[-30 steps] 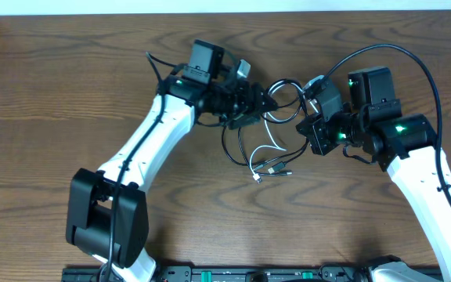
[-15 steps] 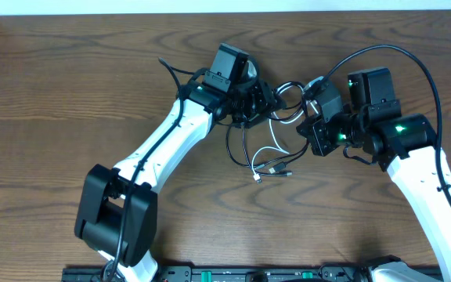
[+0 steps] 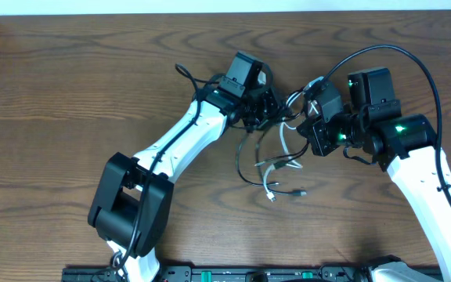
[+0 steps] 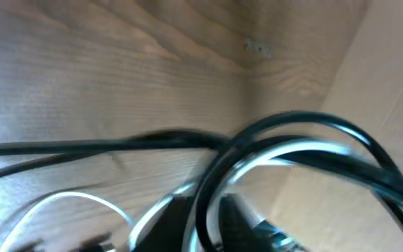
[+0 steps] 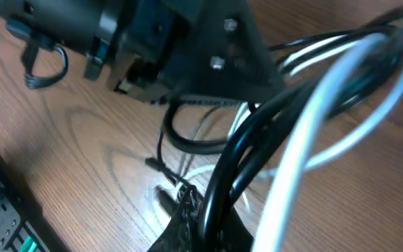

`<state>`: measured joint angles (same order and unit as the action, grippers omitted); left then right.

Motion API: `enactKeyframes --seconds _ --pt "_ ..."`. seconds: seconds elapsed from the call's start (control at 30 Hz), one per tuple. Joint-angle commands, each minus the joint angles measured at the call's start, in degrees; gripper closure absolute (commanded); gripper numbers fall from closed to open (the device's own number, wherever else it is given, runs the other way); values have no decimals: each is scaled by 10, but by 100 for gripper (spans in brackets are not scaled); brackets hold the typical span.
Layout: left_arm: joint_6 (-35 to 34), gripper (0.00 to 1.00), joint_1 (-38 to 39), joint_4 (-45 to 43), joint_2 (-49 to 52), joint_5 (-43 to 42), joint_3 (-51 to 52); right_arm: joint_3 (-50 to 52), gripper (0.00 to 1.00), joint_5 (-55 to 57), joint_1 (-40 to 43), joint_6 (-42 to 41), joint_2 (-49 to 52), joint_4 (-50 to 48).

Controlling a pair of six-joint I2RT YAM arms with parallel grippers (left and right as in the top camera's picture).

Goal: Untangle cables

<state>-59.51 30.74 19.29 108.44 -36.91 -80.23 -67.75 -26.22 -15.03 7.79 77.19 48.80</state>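
On the left of the tangle of thin black and white cables (image 3: 266, 160), which is taken as the landmark above the dark-grained wooden table (image 3: 53, 117), the white-shelled left arm (image 3: 178, 145) is seen reaching in diagonally from the near edge. Its black left gripper (image 3: 275, 111) is placed at the upper left edge of the tangle, against the top loops. In the left wrist view only blurred black and white loops are seen close to the lens, so whether those fingers are closed cannot be told. The tangle itself is lifted at its top between the two grippers. Below that, the loose strands hang above the wood, and a white plug end (image 3: 271, 196) and a black plug end (image 3: 298, 192) are at the lowest part. At the upper right edge of the tangle the black right gripper (image 3: 302, 110) is found, just beside the left one. In the right wrist view its dark fingers (image 5: 184, 224) are seen closed on a bundle of black and white strands. To the right of the tangle the white right arm (image 3: 429, 180) is stretched back to the near edge, with a thicker black cord (image 3: 413, 59) arched above it.
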Motion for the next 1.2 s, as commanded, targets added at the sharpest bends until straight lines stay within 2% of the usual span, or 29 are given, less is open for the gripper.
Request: enactKeyframes --seconds 0.0,0.3,0.6,0.77,0.97,1.17 --pt "11 93 -17 -2 2 -7 -5 -1 99 9 -4 6 -2 4" --pt "202 93 -78 -1 -29 -87 -5 0 99 60 -3 -7 4 10" --pt "391 92 -92 2 -139 -89 -5 0 99 61 -2 -52 58 -22" --pt "419 93 -93 42 -193 -31 -5 0 99 -12 -2 -56 82 -61" --pt "439 93 -92 64 -204 -31 -5 0 99 -138 -4 -60 79 -146" --pt "482 93 -92 73 -204 -47 -5 0 99 -149 -30 -110 80 -205"
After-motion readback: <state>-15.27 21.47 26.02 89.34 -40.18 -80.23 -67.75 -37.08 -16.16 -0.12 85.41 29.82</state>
